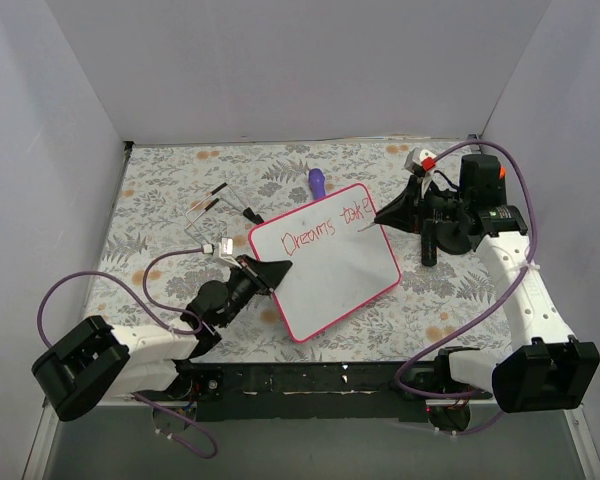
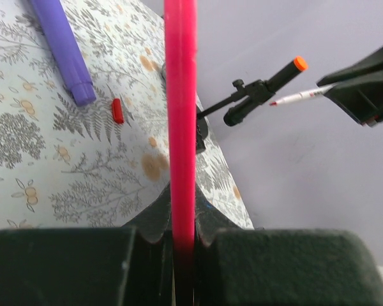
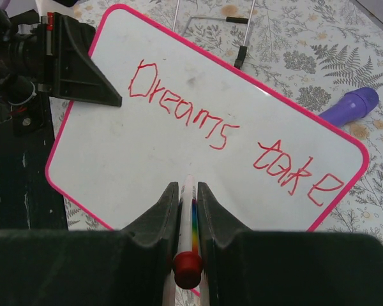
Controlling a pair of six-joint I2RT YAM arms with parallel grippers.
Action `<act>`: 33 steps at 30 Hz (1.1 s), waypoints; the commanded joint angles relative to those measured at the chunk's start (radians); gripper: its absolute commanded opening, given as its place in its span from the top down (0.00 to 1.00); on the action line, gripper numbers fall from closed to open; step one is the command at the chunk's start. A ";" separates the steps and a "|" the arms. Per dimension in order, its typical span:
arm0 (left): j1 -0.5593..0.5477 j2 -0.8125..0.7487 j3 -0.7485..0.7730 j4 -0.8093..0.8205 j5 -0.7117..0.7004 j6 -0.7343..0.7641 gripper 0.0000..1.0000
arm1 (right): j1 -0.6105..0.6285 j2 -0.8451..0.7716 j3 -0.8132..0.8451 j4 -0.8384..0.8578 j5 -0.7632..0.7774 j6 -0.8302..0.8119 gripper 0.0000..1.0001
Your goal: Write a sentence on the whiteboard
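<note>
Clamping a marker [image 3: 189, 210] in the right gripper [image 3: 187, 188], jaws pressing together on its barrel at bottom centre of the right wrist view, tip pointing up-frame over the whiteboard [image 3: 147, 166]; not possible to tell whether touching it. Reading "Dreams take" as the sentence [image 3: 207, 124], slanting from upper left down to lower right of that view, "take" ending close against the pink frame.

Leaving bare white below the words, around the marker tip. Judging no room on that line, so probably needing a fresh line under "Dreams", lying left of the tip in this view.

Pinching the whiteboard's pink frame in the left gripper [image 2: 180, 217], jaws closing hard on the edge at bottom centre of the left wrist view. Holding the left edge in the top view, opposite the right gripper at the right edge beside "take"; right arm therefore sitting nearer the writing. Lying on the worktop [image 1: 160, 190] just past the far edge, a purple stick [image 1: 317, 182].
</note>
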 commanded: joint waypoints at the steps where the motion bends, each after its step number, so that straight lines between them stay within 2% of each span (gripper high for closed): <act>1: 0.002 0.051 0.108 0.155 -0.066 -0.010 1.00 | 0.012 -0.037 0.000 -0.003 -0.049 0.017 0.99; 9: 0.002 0.174 0.155 0.228 -0.052 -0.050 1.00 | 0.073 -0.063 -0.064 0.024 -0.066 0.029 0.99; 16: -0.001 0.167 0.122 0.240 -0.018 -0.053 1.00 | 0.113 -0.091 -0.126 0.044 -0.082 0.015 0.99; 33: -0.005 0.059 0.046 0.197 0.020 -0.034 1.00 | 0.167 -0.048 -0.132 0.048 -0.069 -0.014 0.99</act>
